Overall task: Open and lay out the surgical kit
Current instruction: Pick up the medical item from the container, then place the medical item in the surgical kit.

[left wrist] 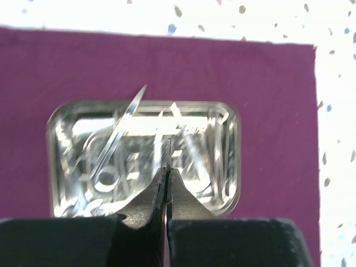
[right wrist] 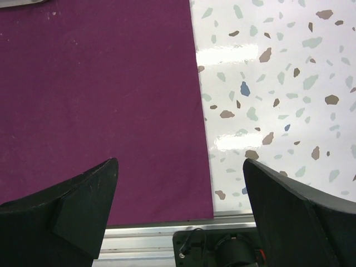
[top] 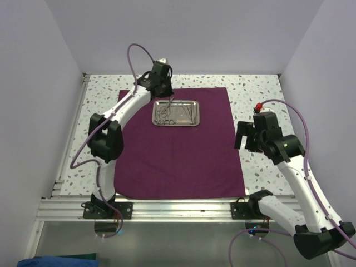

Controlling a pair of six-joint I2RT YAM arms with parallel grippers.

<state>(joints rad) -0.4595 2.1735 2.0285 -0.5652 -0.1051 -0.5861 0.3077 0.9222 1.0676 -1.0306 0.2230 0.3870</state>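
The surgical kit's maroon cloth (top: 178,161) lies spread flat on the table. On its far half sits the shiny steel tray (top: 196,114) with thin silver instruments (top: 166,115) in it. My left gripper (top: 166,99) hovers over the tray's left end. In the left wrist view it (left wrist: 168,169) is shut, with a thin silver instrument (left wrist: 168,150) pinched edge-on at the fingertips. A ring-handled instrument (left wrist: 114,142) leans up over the tray's far rim (left wrist: 144,103). My right gripper (top: 243,139) hangs open over the cloth's right edge (right wrist: 203,139), holding nothing (right wrist: 179,161).
Speckled white tabletop (top: 261,94) surrounds the cloth. An aluminium rail (top: 178,208) runs along the near edge with both arm bases on it. White walls close in the left, back and right sides.
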